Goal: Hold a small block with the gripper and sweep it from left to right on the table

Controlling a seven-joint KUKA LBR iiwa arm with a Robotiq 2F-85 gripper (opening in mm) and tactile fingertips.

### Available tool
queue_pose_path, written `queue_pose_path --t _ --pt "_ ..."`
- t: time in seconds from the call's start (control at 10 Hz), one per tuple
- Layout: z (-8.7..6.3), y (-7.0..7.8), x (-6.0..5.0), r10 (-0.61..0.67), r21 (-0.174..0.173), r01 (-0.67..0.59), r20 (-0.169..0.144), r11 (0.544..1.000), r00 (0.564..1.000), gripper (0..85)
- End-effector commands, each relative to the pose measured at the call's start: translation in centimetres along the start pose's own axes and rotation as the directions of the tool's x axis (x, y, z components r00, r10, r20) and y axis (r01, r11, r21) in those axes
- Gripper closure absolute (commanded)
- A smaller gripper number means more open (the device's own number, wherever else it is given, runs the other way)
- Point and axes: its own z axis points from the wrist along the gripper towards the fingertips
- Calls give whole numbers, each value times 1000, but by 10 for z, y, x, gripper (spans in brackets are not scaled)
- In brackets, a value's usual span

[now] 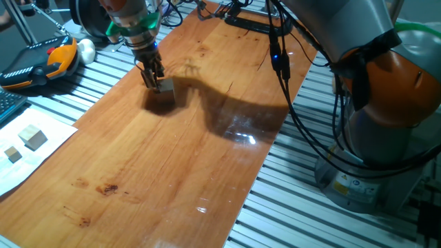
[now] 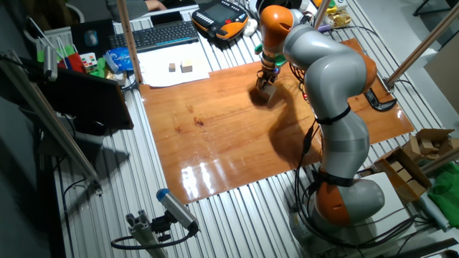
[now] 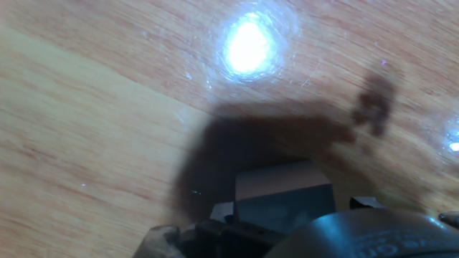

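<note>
The gripper is a little above the bench, near the middle of the long edge by the controller. Its two black fingers are open above the block. The block sits below them and rests on the wood. A small blue light glows on a ring above the fingers.

One fixed view shows the gripper best. You can see the open fingers just over the block and a dark shadow stretching over the wood toward the arm's base. This view also shows two pale cubes on a white paper, just off the bench and well apart from the block. An orange and black controller lies on the grey slats behind the gripper.

The other fixed view looks from farther off. It shows the whole grey and orange arm bending over the bench. Here the block is small, and you cannot see how the fingers sit over it. The two cubes on the paper are just in front of the keyboard.

The hand view looks along the fingers. It shows the block up close, a pale top edge and a dark face, with the black gripper body low in the picture. The fingertips are hard to make out here. The wood has a bright light spot and a dark knot.
</note>
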Motion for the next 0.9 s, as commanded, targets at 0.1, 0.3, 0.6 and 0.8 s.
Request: queue_pose_path --t 0.1,0.3,0.6,0.8 --pt "0 -1 1 0 1 0 -4 1000 1000 60" --pt "2 -1 2 -1 0 1 -6 1000 1000 67" --pt "7 3 5 6 0 -6 0 1000 1000 70" --pt "11 5 6 8 2 -8 5 1000 1000 73"
